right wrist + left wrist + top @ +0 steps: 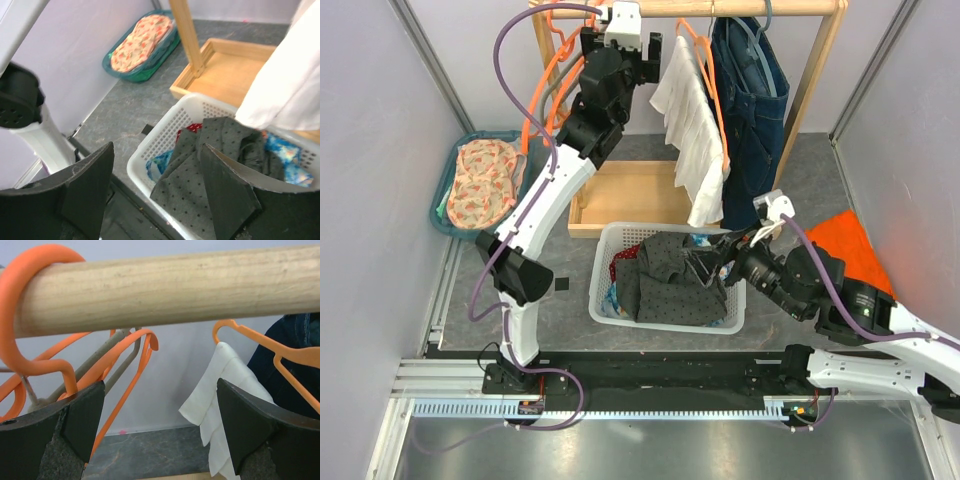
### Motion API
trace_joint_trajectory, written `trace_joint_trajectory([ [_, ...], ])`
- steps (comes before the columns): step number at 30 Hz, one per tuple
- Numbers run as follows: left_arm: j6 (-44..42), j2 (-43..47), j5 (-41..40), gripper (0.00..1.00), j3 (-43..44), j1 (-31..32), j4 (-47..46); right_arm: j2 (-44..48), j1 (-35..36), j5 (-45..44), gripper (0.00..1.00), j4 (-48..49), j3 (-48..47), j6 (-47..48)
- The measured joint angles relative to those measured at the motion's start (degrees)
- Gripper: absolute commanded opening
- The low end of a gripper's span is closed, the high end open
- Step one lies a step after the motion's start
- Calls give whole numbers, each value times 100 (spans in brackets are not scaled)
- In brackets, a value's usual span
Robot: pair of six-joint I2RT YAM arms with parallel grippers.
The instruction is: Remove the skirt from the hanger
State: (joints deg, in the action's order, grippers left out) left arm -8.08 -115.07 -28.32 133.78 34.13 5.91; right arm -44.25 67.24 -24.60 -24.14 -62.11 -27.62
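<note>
**Top external.** The left arm reaches up to the wooden rail (720, 8) of the clothes rack. The left tool (645, 55) sits just under the rail, between a cluster of empty orange hangers (542, 70) and a white garment (688, 125) hung on its own orange hanger. A denim garment (752, 95) hangs just beside the white one. The dark dotted skirt (670, 280) lies crumpled in the white laundry basket (605, 250) on the counter (570, 330), on no hanger. The right tool (712, 258) is well above the basket's right part, clear of the skirt. A teal basket (450, 170) with floral cloth is at far left, and an orange cloth (845, 240) is at right.

**Left wrist.** The left tool (160, 390) is spread wide just below the rail (175, 287), with nothing between its fingers (75, 425). One orange hook (20, 305) loops over the rail at left. More bare hangers hang behind it.

**Right wrist.** The right tool (157, 160) is spread wide and grips nothing. The skirt (200, 160) lies in the basket (165, 135) under it, on top of a blue patterned cloth (280, 150). The fingers (85, 185) do not touch the fabric. The white garment's hem (285, 85) hangs over the basket's far side.
</note>
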Motion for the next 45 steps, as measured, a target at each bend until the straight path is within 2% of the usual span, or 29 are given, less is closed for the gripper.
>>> trace_joint_trajectory([
  [6, -2, 721, 208, 100, -774, 144, 186, -116, 4, -859, 77, -308, -807, 426],
  [11, -229, 1491, 728, 100, -857, 546, 625, -640, 4, -1838, 79, -234, -1845, 1237],
  [15, -334, 2225, 1333, 100, -994, 763, 1097, -1714, -153, -2404, 82, 63, -3023, 2236],
  [19, -334, 2916, 1838, 100, -1425, 837, 1558, -3029, -754, -2524, 82, 332, -4234, 3067],
  [25, -332, 3547, 2240, 100, -2302, 966, 2164, -4301, -1928, -2127, 77, 385, -5239, 3602],
  [33, -289, 3853, 2422, 99, -2857, 999, 2702, -4719, -3108, -927, 75, 282, -5963, 3344],
  [38, -173, 3991, 2566, 100, -3016, 1010, 2712, -5045, -3338, -208, 73, 153, -6402, 3001],
  [45, -127, 3950, 2603, 99, -3246, 1036, 2758, -5453, -3340, 308, 71, -219, -6234, 2645],
])
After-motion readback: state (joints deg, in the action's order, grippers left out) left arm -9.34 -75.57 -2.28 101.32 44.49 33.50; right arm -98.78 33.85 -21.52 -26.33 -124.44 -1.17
